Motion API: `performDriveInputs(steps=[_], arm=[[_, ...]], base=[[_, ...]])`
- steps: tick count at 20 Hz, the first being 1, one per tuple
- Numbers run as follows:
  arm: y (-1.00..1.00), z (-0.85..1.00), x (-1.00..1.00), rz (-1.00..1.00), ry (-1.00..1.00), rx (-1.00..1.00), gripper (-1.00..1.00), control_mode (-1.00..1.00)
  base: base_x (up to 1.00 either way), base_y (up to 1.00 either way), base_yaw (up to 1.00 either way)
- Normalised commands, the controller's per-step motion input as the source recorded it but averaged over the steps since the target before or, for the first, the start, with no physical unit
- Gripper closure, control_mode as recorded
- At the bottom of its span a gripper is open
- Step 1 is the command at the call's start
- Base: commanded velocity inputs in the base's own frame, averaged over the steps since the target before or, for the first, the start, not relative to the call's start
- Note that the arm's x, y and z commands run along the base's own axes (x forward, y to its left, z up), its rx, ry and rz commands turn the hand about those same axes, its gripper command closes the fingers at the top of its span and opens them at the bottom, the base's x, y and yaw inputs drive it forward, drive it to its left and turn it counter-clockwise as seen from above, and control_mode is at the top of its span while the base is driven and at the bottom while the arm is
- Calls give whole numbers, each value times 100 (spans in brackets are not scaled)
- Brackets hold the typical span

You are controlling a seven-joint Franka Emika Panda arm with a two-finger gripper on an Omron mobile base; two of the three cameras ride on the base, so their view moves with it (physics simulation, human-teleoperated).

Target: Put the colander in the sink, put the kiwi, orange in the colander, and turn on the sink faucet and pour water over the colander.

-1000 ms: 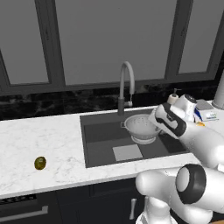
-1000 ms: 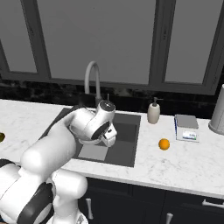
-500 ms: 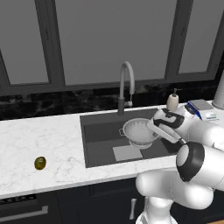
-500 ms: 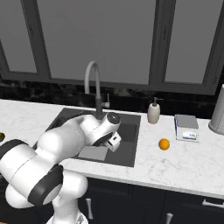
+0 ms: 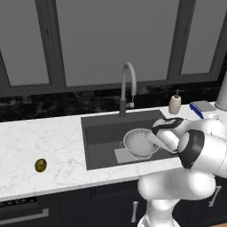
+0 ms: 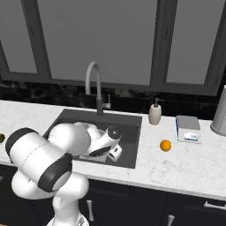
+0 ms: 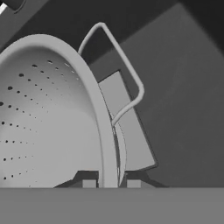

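1. The pincer (image 7: 111,181) was clamped narrow on the rim of the colander (image 5: 141,142), one finger inside the wall and one outside, as the hand view showed.
2. The colander hung tilted inside the sink (image 5: 104,128), low over the pale drain plate (image 7: 127,127); whether it rested on the floor could not be told.
3. Risk: opening the pincer while the bowl was tilted could let it roll onto its side, leaving its mouth facing away from the sink faucet (image 5: 127,86).
4. Risk: a withdrawing finger could catch the thin wire handle (image 7: 118,65) beside the grip and drag the bowl.
5. The kiwi (image 5: 41,165) lay on the tabletop (image 5: 44,137) well to the left of the sink; the orange (image 6: 165,145) lay to its right.
6. Risk: both fruits were round and could roll away from an off-centre grasp.
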Motion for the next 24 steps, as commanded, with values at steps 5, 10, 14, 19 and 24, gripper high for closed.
performDriveInputs(steps=[5, 10, 14, 19, 24], arm=[[21, -28, 12, 0, 0, -7, 100, -100], [8, -26, 24, 1, 0, -3, 100, -100], [0, -43, 35, 1, 1, -2, 100, -100], [0, -47, 31, 2, 0, -1, 100, -100], [0, -46, 27, 3, -1, 0, 100, -100]], base=[[0, 0, 0], [0, 0, 0], [0, 0, 0], [0, 0, 0], [0, 0, 0]])
